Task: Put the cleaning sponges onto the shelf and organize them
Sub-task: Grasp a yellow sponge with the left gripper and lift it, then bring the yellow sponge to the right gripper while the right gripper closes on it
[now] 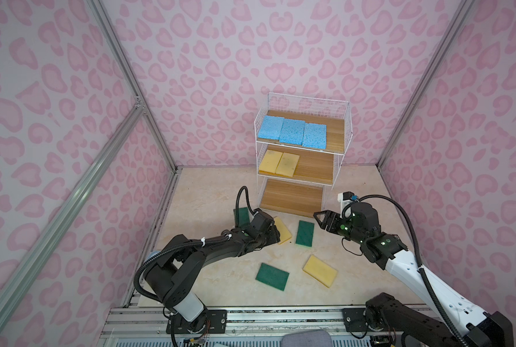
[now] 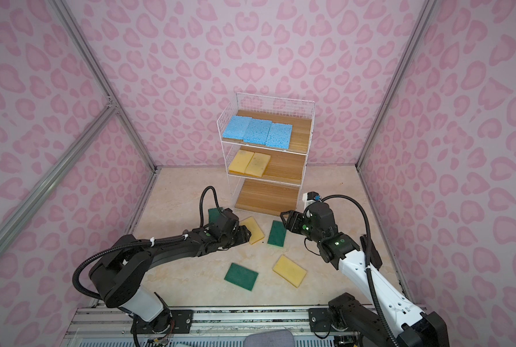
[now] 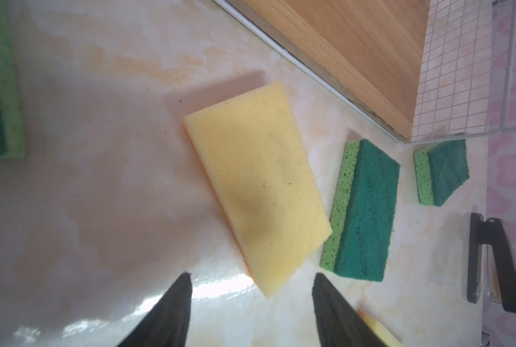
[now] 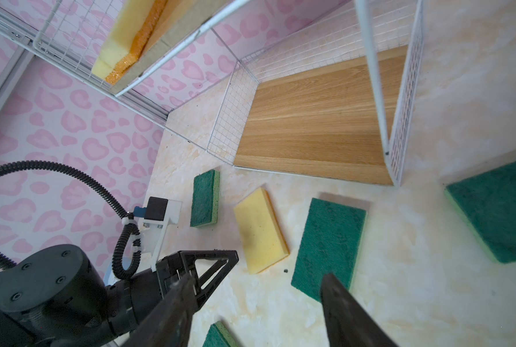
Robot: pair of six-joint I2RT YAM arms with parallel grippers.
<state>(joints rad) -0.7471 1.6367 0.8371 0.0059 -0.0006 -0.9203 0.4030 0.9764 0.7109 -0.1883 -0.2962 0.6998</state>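
While five sponges (image 1: 292,131) lie on the shelf (image 1: 292,198), the left hand (image 3: 252,275) hovers, jaws apart, by a yellow sponge (image 3: 256,186) on the bench (image 1: 220,270). The right hand (image 4: 256,275), also apart, hangs near a green one (image 4: 328,246).

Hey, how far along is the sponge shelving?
Done: three blue sponges on the shelf's top board, two yellow ones on the middle. In hand: nothing; the left end effector is open near a loose yellow sponge, right end effector open too. Left: two yellow and four green sponges on the tabletop.
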